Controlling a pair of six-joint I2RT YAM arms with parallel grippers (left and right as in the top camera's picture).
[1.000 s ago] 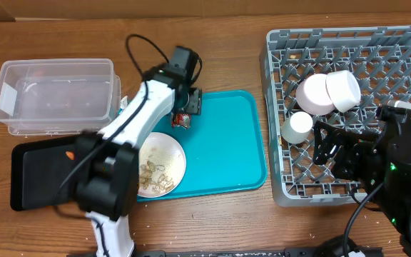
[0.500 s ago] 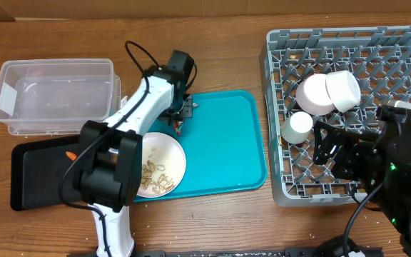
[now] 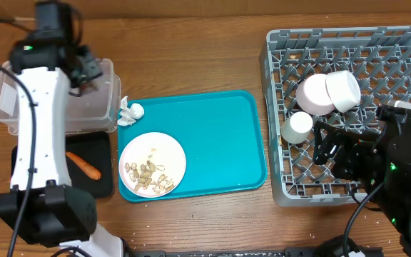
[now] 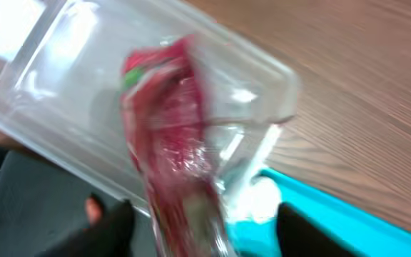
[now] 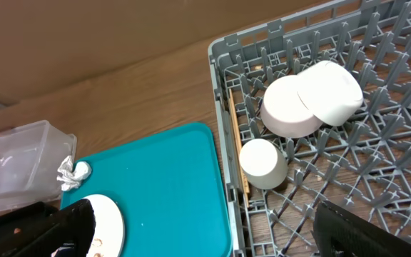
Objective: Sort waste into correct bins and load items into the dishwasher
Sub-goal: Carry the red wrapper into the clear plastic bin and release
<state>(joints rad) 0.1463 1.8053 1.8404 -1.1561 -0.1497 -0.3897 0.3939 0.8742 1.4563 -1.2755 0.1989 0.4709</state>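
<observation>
1. The left claw [image 4: 202, 232] is letting go of the red wrapper [image 4: 166, 135], over the clear bin [image 4: 56, 50].
2. It should fall inside the walls, but it may flutter onto the worktop [image 4: 362, 93].
3. The right claw [image 5: 205, 221] gapes empty by the rack [image 5: 377, 178].

Table: brown wood [image 3: 212, 57].
Left: clear tub [image 3: 95, 107] at the back, black bin [image 3: 100, 187] just in front.
Middle: teal tray [image 3: 220, 143], crumpled tissue [image 3: 130, 111] at its back-left corner.
Right: grey dish rack [image 3: 405, 43].
</observation>
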